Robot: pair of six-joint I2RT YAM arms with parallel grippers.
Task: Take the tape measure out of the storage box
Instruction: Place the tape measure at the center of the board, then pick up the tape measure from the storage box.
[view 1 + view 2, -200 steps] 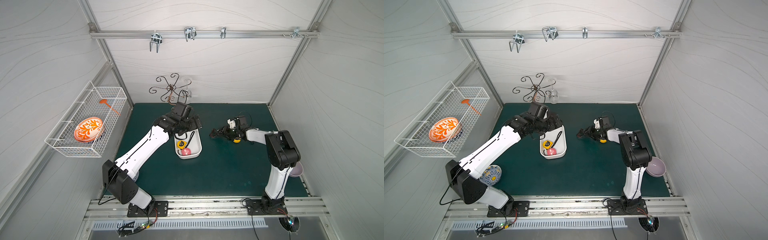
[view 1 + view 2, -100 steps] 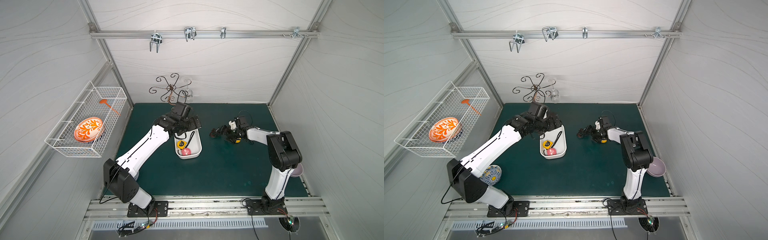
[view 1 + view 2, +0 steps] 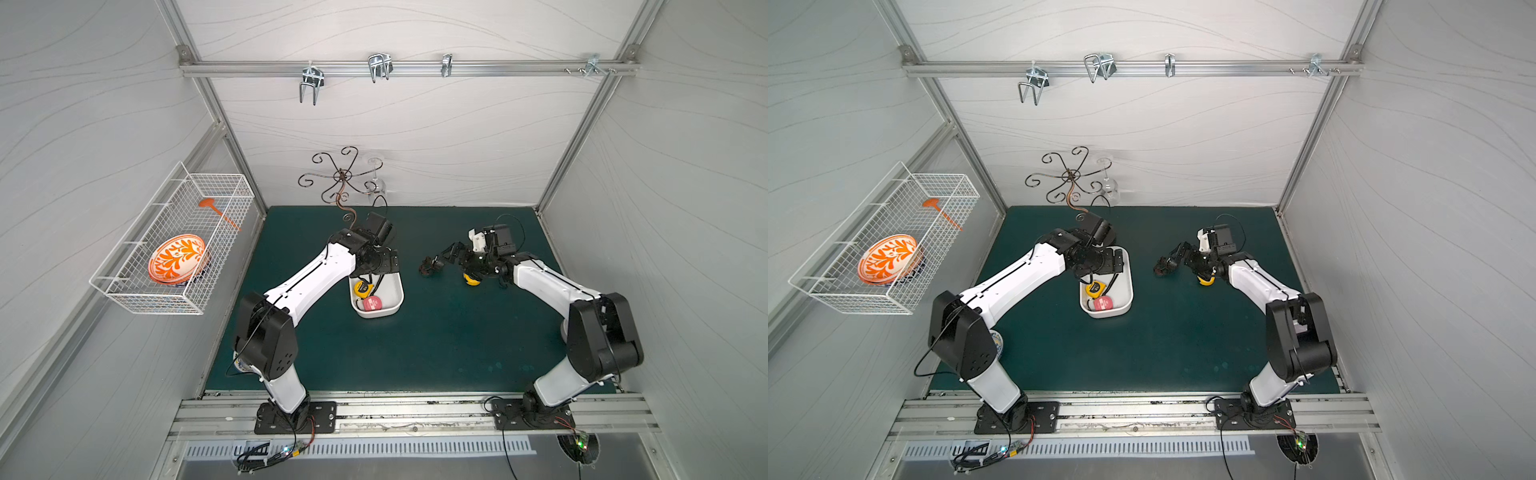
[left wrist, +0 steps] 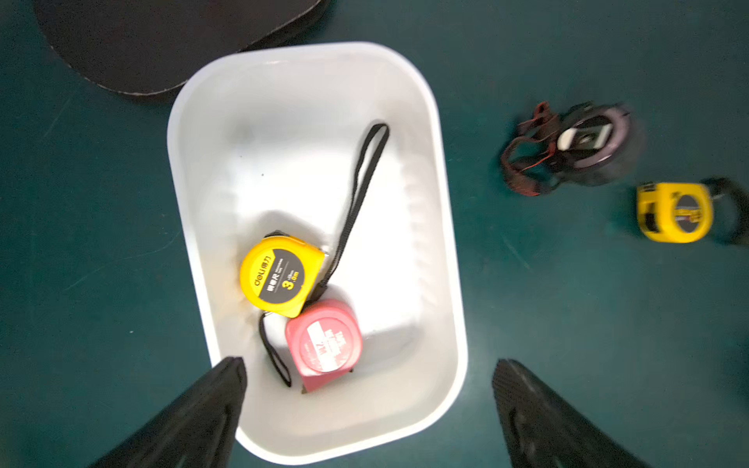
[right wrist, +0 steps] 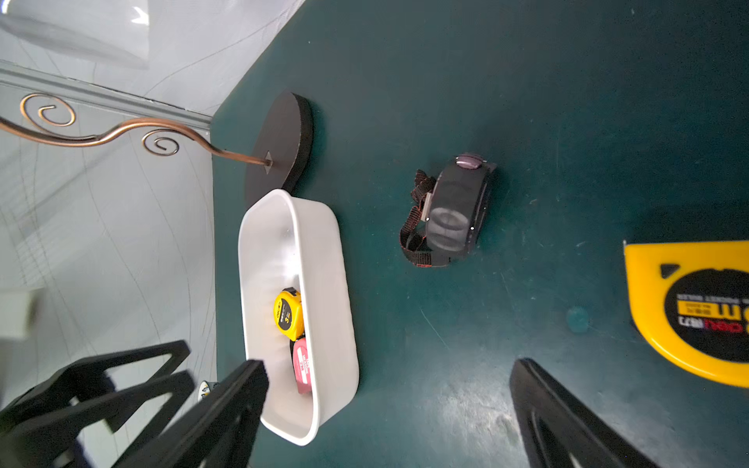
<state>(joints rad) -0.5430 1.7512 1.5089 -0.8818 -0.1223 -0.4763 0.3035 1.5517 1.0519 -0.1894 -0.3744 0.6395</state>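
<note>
Hovering my left gripper [image 4: 369, 366], jaws wide and empty, over the storage box [image 4: 441, 202], I judge the yellow tape measure [image 4: 281, 275], lying flat inside against a pink tape measure [image 4: 324, 344], rigid, dense and slick-cased, best pinched across its rounded edges; my right gripper [image 5: 389, 364] likewise gapes empty.

The shallow white plastic storage box [image 4: 445, 227] is showing smooth, faintly glossy walls; the dark green table mat [image 4: 567, 344] is looking matt and scuffed; the curled copper-toned metal stand [image 5: 261, 161] is gleaming.
</note>
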